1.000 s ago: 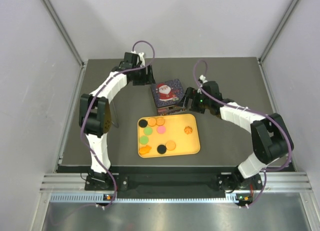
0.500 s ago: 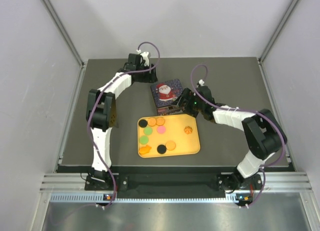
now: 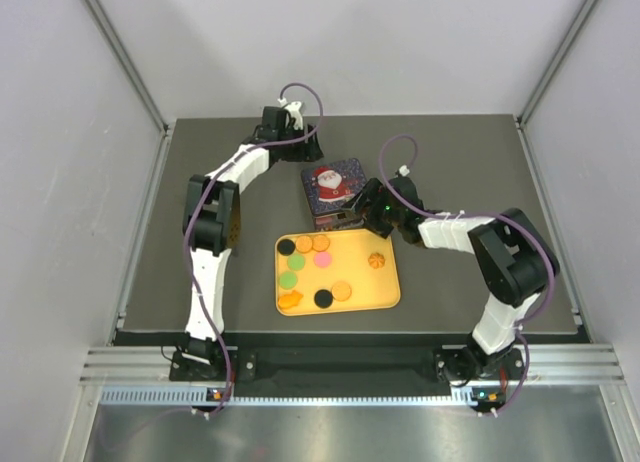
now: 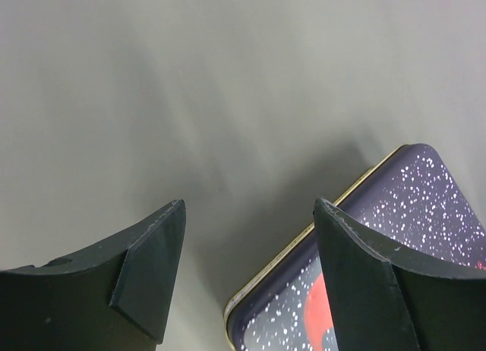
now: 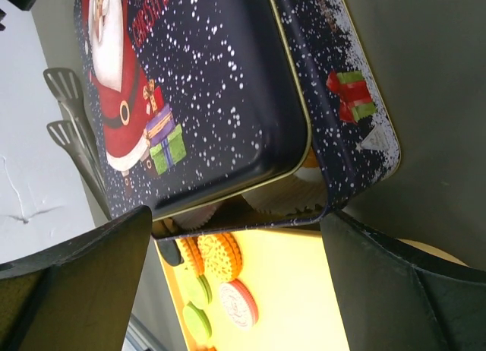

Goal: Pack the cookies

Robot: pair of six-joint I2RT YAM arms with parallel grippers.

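Several cookies lie on a yellow tray [image 3: 385, 292]: black [image 3: 286, 246], orange [image 3: 321, 243], green [image 3: 296, 263], pink [image 3: 322, 259] and a ridged orange one [image 3: 377, 260]. A dark blue Santa tin [image 3: 335, 189] stands just behind the tray. Its lid [image 5: 197, 85] sits shifted on the base [image 5: 345, 100], and white paper cups [image 5: 281, 197] show in the gap. My right gripper [image 3: 366, 208] is open at the tin's near right corner [image 5: 235, 214], with orange [image 5: 220, 252] and pink cookies [image 5: 239, 301] beyond. My left gripper [image 3: 300, 154] is open and empty over the tin's far left corner [image 4: 249, 204].
The tin's gold-rimmed corner [image 4: 395, 237] shows under my left fingers [image 4: 152, 267]. Metal tongs [image 5: 72, 131] lie on the table left of the tin. Grey walls enclose the dark table [image 3: 470, 162] on three sides.
My left gripper has moved right, closer to the tin's far left corner. My right gripper has moved left up to the tin's near right corner. Cookies and tray have not moved.
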